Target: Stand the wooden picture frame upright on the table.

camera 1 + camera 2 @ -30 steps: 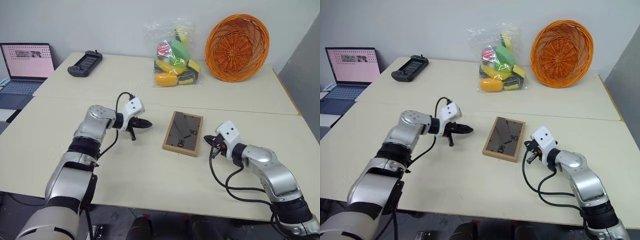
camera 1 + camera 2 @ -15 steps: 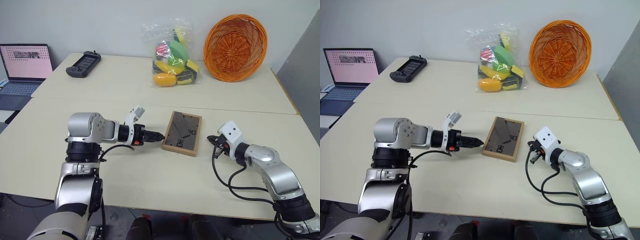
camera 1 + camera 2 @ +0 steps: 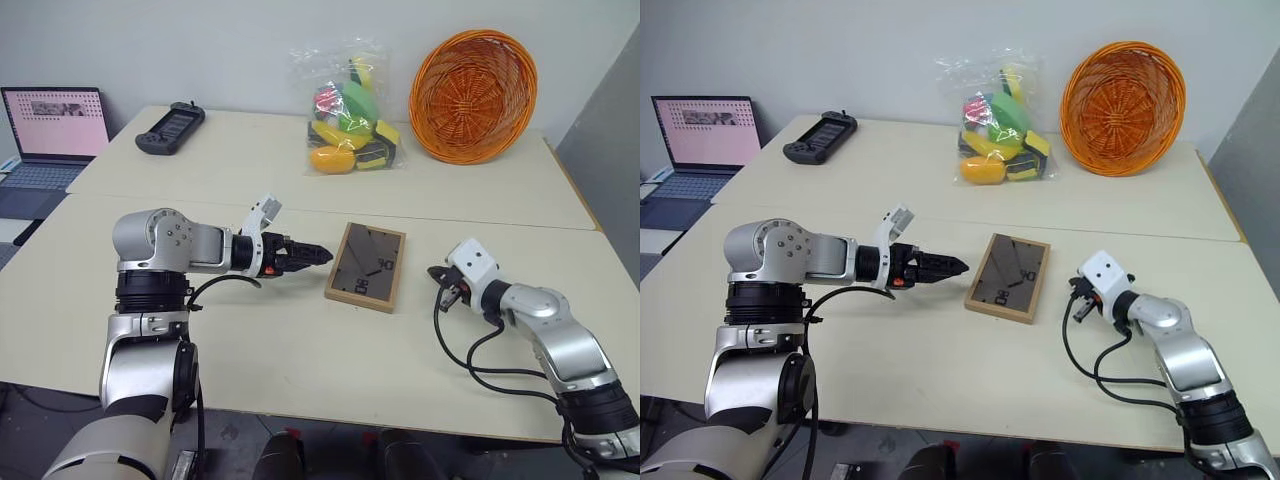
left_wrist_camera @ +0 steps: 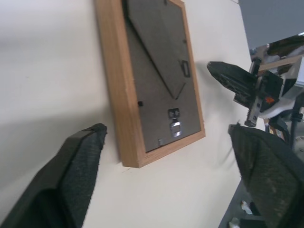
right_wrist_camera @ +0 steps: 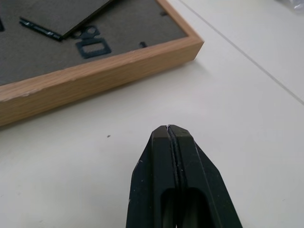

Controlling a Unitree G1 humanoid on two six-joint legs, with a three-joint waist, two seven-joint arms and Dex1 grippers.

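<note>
**Frame face down, a gripper on each side**

Nearest us, across the lower half of the head views, we see the table, pale and plain. At centre left our left gripper reaches in level from the left; in its wrist view its two fingers stand spread wide with nothing between them, tips just short of the frame's near edge. At centre right our right gripper sits low by the tabletop, near the frame's other side but apart from it; its wrist view shows the jaws pressed together on nothing.

Between the two grippers, at picture centre, the frame lies flat on the table, dark grey back panel up, its stand folded against it.

Farther off, in the upper part, we see a game controller at upper left, a clear bag of toys at top centre, and an orange basket tipped against the wall at upper right. A laptop sits at the far left edge.
</note>
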